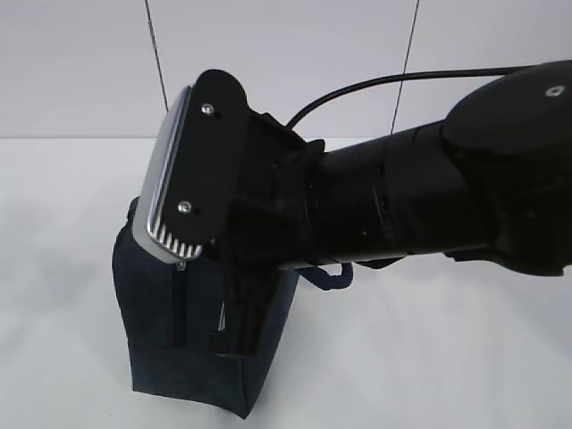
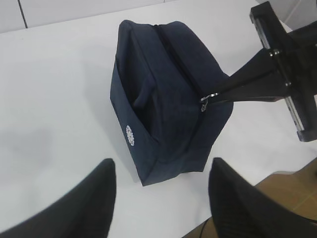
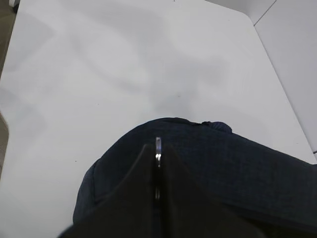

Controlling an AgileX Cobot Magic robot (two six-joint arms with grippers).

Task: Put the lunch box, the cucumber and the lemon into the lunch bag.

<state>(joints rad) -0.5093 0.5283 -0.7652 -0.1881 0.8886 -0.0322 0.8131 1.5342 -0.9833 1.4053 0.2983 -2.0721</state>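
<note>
The dark navy lunch bag (image 2: 163, 94) stands on the white table, its black zipper (image 2: 176, 54) running along the top; it also shows in the exterior view (image 1: 192, 344) and the right wrist view (image 3: 237, 173). My right gripper (image 3: 158, 148) is shut on the zipper's silver ring pull (image 3: 158, 145), which also shows in the left wrist view (image 2: 207, 97) at the bag's near end. My left gripper (image 2: 161, 191) is open and empty, hovering above the table just in front of the bag. The lunch box, cucumber and lemon are out of view.
The right arm (image 1: 402, 206) fills the exterior view and crosses over the bag. The table's near edge (image 2: 237, 196) runs by the left gripper, with brown floor beyond it. Bare white tabletop (image 3: 124, 64) lies beyond the bag.
</note>
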